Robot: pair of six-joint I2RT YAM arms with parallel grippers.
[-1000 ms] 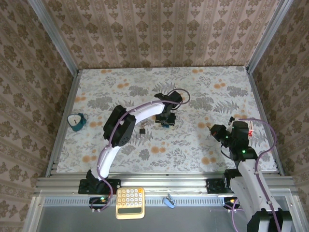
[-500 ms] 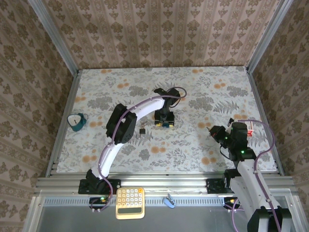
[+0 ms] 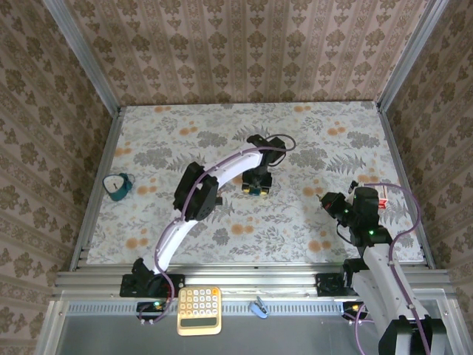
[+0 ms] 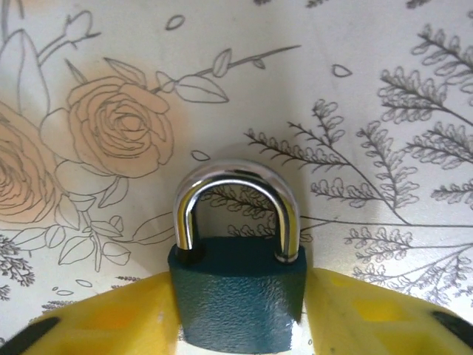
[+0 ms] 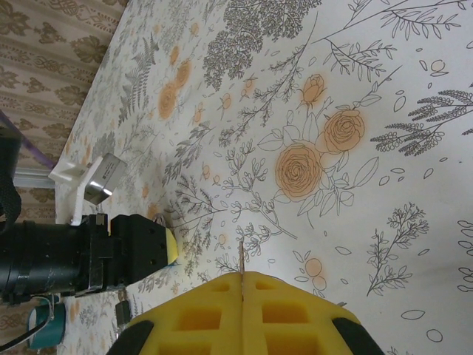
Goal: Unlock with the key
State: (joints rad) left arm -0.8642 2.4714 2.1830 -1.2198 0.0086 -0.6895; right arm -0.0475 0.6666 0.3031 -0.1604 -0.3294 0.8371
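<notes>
Two arms reach over the flowered tabletop point(image 3: 310, 126). Well off to the left of the left hand point(image 3: 256, 186) lies a small teal thing point(image 3: 118, 186), near the tabletop's left edge. A yellow calculator point(image 3: 199, 310) sits on the near ledge, below and to the left of that hand, off the flowered surface.

The left hand hangs over the middle of the tabletop, pointing down. In its wrist view the padlock point(image 4: 238, 296) lies flat on the tabletop between its yellow pads point(image 4: 103, 325). The dark teal body sits squarely between the fingertips, and the silver shackle point(image 4: 235, 185) arches out beyond them, both legs seated in the body. A pad lies against each side of the body, and this hand is still closing on the padlock.

To the right, well apart from the padlock, the right hand point(image 3: 327, 200) hovers above the right part of the tabletop. Its wrist view shows its yellow pads point(image 5: 295, 318) pressed together, with the key point(image 5: 242, 260) gripped between them. The key is seen edge-on as a thin strip sticking out past the fingertips. It points toward the left hand, which shows at the left edge of that view.
</notes>
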